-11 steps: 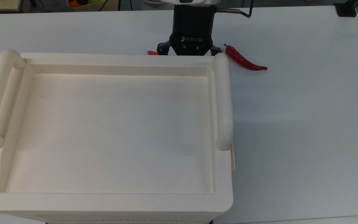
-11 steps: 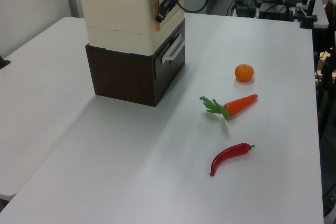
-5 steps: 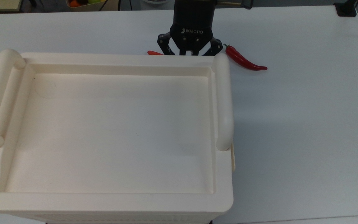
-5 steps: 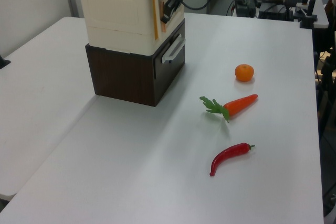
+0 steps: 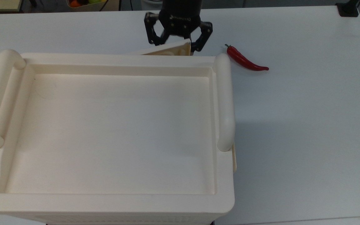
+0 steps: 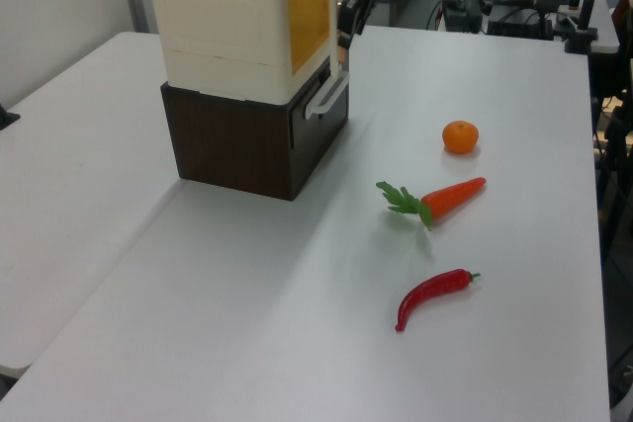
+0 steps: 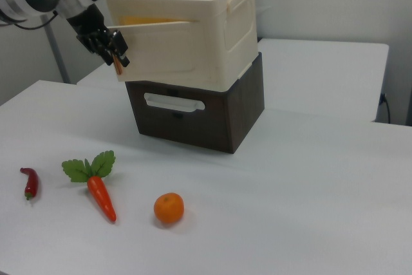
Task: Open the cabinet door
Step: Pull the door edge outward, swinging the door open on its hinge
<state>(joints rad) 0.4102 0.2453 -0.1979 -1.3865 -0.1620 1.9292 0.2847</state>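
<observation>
The cabinet (image 7: pixel 193 30), a cream plastic box with two tube handles, stands on a dark brown drawer unit (image 7: pixel 199 111) on the white worktop (image 5: pixel 308 125). The cabinet door (image 5: pixel 164 50) is now swung well out from the front face: in the top view it angles away from the cabinet's 12 o'clock edge, hinged toward the top view's left, its free end toward the top view's right. Half a second ago that panel lay nearly flush and barely showed above the rim. In the left view the opening (image 6: pixel 310 7) shows a yellow-orange interior, wider than before.

The gripper (image 5: pixel 177 39) has drawn back toward 12 o'clock in the top view, off the cabinet's edge, and stands at the door's free end. Its jaws are spread, one black finger on each side of the door's tip; whether they touch it I cannot tell. In the right view the gripper (image 7: pixel 109 46) sits at the panel's outer end, at about 9 o'clock from the cabinet.

A red chilli pepper (image 5: pixel 245 59) lies at 3 o'clock of the gripper in the top view, unmoved. A carrot (image 6: pixel 440 200) and an orange (image 6: pixel 460 136) lie apart on the worktop.
</observation>
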